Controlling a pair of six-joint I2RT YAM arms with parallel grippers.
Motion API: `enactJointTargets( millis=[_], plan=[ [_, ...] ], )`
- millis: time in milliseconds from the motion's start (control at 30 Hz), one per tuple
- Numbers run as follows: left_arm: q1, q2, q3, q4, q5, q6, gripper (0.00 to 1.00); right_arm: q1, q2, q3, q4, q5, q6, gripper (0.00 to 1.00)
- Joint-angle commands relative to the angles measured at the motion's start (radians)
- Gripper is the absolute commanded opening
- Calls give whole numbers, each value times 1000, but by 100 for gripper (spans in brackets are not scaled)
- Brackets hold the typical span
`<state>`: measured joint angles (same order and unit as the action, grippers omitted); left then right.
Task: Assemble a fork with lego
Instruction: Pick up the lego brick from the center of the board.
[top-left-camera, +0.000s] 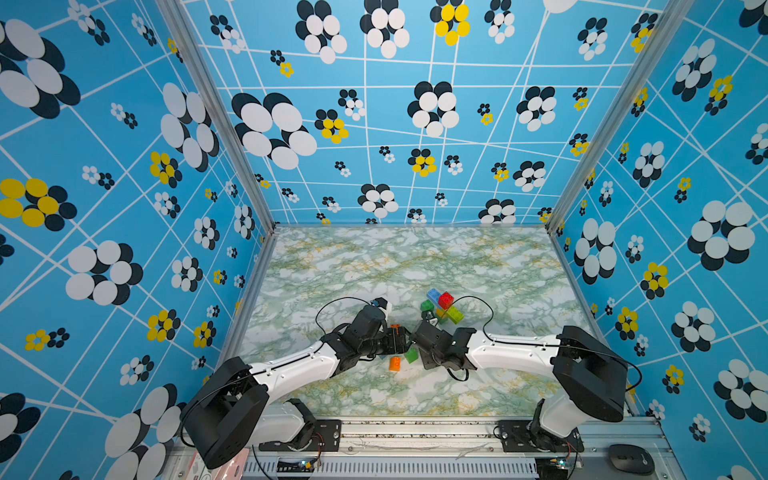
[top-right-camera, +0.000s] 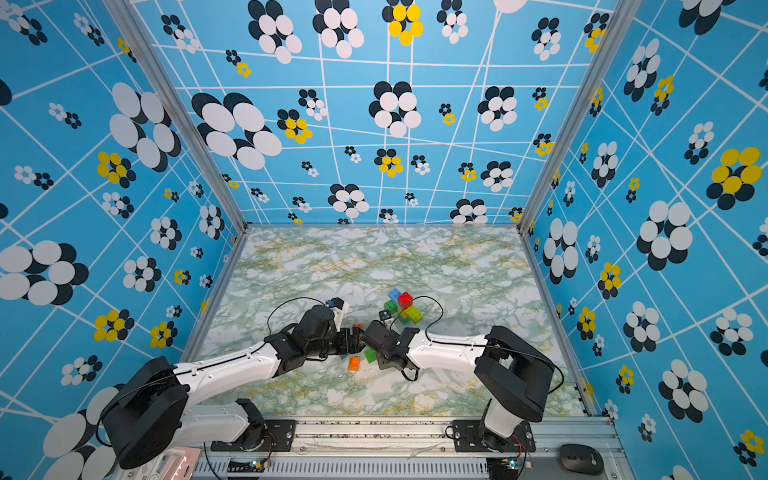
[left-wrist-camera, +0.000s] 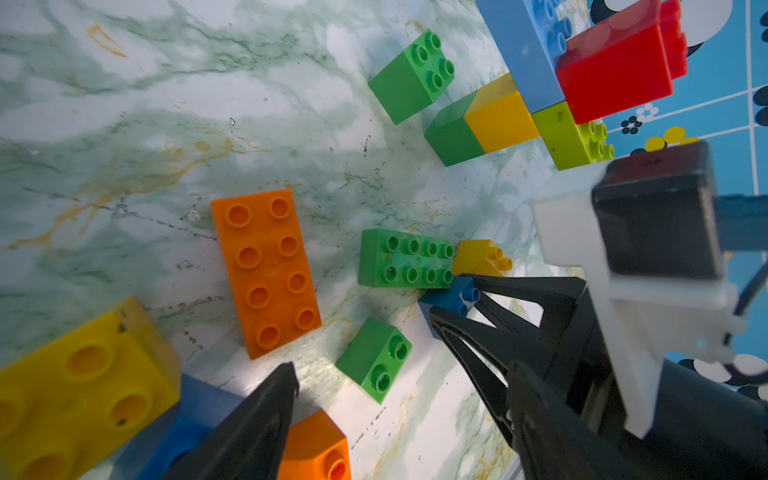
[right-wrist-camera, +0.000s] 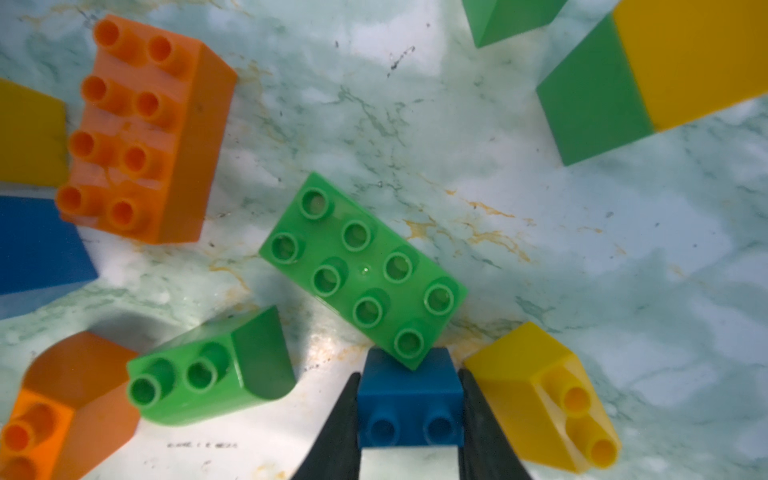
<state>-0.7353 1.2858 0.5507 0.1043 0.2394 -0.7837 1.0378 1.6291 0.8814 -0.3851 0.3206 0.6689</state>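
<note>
- While the right claw (right-wrist-camera: 409, 374) is pressed together on the small blue brick (right-wrist-camera: 409, 399), low over the table (right-wrist-camera: 582, 257), the hold sits right out at the fingertips. A quick lift could let it twist or drop!
- Hard against it is the long green brick (right-wrist-camera: 361, 270), and that corner may get dragged along.
- The yellow wedge (right-wrist-camera: 544, 395) and the rounded green brick (right-wrist-camera: 208, 374) crowd either side, so a sideways swing knocks them.
- Across the gap is the left claw (top-left-camera: 400, 337), jaws wide and both fingers in view. Whether it grips anything, I cannot tell. The two claws are close enough that a clash is possible.
- Farther off are the long orange brick (right-wrist-camera: 145, 124) and then the stack of joined bricks (top-left-camera: 446, 300), safe unless an arm sweeps through.
</note>
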Motion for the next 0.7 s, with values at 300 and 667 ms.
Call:
enactJointTargets(
  millis=[300, 667],
  plan=[
    [65, 93, 286, -105, 50, 164, 81, -1, -443, -87, -20, 32, -123, 10],
    [76, 385, 684, -258, 194, 296, 65, -47, -573, 31, -210, 262, -317, 0]
  ],
)
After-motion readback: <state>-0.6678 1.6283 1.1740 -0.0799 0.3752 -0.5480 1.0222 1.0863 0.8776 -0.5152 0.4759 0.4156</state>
